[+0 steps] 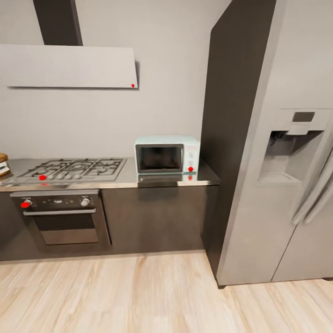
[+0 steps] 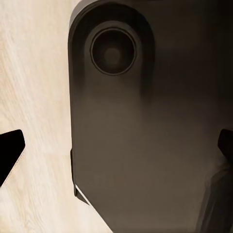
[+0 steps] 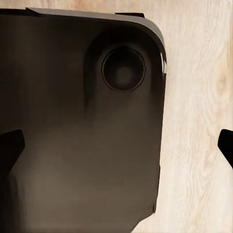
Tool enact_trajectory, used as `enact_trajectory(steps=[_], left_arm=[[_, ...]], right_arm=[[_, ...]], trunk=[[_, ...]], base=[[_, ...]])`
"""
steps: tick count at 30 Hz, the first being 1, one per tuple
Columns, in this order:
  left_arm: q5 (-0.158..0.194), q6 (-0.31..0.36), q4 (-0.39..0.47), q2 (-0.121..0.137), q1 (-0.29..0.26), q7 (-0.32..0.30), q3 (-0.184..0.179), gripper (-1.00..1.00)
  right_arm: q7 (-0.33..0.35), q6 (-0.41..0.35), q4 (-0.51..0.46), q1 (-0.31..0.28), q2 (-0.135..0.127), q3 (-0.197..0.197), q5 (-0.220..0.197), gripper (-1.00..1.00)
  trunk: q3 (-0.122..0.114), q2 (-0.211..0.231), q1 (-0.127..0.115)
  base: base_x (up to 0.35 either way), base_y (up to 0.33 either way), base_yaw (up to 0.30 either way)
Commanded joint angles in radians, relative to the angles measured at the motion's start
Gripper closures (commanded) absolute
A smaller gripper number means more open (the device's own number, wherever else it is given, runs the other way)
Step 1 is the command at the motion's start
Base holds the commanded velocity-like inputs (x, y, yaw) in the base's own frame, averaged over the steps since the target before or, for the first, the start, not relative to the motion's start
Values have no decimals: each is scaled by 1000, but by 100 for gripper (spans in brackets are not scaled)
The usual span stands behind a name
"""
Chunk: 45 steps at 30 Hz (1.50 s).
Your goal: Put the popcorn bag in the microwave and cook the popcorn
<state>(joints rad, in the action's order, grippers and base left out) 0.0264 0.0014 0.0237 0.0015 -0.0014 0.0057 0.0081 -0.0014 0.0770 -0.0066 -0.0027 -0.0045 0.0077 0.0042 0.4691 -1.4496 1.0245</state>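
The pale mint-blue microwave [image 1: 167,155] stands with its dark glass door closed at the right end of the grey countertop [image 1: 129,178], a red dot on its control panel. At the countertop's far left a tan-brown thing with a pale band [image 1: 3,163], cut off by the picture's edge, looks like the popcorn bag. No popcorn is visible. In the left wrist view my left gripper [image 2: 116,148] is open, with dark fingertips [image 2: 10,149] wide apart over the robot's dark base. My right gripper [image 3: 119,145] is open in the same way, holding nothing.
A grey gas hob [image 1: 69,169] lies left of the microwave, above a black built-in oven [image 1: 62,217]. A tall grey fridge [image 1: 277,152] with a dispenser stands at the right, its dark side against the counter. Pale wood floor [image 1: 138,296] stretches in front; a range hood [image 1: 69,66] hangs above.
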Motion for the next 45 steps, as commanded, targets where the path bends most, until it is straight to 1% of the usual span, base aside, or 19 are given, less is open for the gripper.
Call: enact_trajectory(steps=[1,20,37,45], left_arm=[[3,0,1,0,0,1,0,-100],[4,2,1,0,0,0,0,-100],[3,-1,1,-1,0,0,1,-100],[3,-6,1,0,0,0,1,-100]], right_arm=[[0,3,0,0,0,0,0,-100],[-1,5,0,0,3,1,0,-100],[-2,4,0,0,0,1,0,-100],[-2,7,0,0,2,-4,-5,-100]], trunk=[[1,0,1],[1,0,1],[1,0,1],[1,0,1]], base=[[315,0,0],[315,-94,1],[312,-114,243],[285,-92,32]])
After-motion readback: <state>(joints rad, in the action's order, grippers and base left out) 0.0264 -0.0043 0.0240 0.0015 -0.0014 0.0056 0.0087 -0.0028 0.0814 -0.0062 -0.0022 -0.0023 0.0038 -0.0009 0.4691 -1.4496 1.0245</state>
